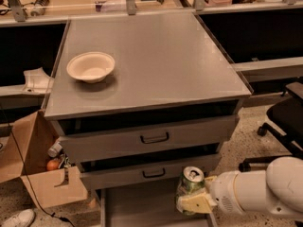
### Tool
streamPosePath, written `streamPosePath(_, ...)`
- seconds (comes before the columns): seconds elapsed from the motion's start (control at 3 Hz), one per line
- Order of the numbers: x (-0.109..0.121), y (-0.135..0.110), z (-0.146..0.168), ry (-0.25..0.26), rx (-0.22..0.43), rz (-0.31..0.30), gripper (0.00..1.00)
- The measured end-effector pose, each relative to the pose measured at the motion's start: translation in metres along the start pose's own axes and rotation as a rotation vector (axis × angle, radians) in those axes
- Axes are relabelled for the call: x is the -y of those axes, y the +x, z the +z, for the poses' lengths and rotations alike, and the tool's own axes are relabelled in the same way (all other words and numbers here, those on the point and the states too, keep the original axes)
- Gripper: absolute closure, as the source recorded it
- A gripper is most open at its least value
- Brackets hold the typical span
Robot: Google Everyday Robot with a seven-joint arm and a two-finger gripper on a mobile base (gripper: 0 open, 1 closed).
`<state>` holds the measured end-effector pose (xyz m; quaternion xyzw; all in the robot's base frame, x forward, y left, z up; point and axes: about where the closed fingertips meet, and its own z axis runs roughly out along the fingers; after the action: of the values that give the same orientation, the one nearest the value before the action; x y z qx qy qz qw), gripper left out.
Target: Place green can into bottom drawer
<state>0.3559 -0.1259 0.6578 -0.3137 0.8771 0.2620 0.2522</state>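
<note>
One can (191, 182), one bowl (91, 66), three drawers. The arm (258, 193) reaches in low from the right; gripper (191, 198) jaws pinch the upright can above the bottom drawer (142, 211).

Smooth, rounded white arm (265, 190) ends in a pale yellow claw (191, 200) at lower right

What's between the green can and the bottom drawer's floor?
Nothing, per the camera view: the pincer grips the green can over the bottom drawer, at its right side.
</note>
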Motion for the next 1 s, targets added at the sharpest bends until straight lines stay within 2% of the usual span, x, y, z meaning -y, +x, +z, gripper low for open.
streamPosePath(0.33,0.003,0.025,0.039,0.027,-0.045,0.026,1.0)
streamPosePath(0.67,0.004,0.024,0.039,0.031,-0.042,0.025,1.0)
streamPosePath(1.0,0.002,0.033,0.054,0.025,-0.05,0.06,1.0)
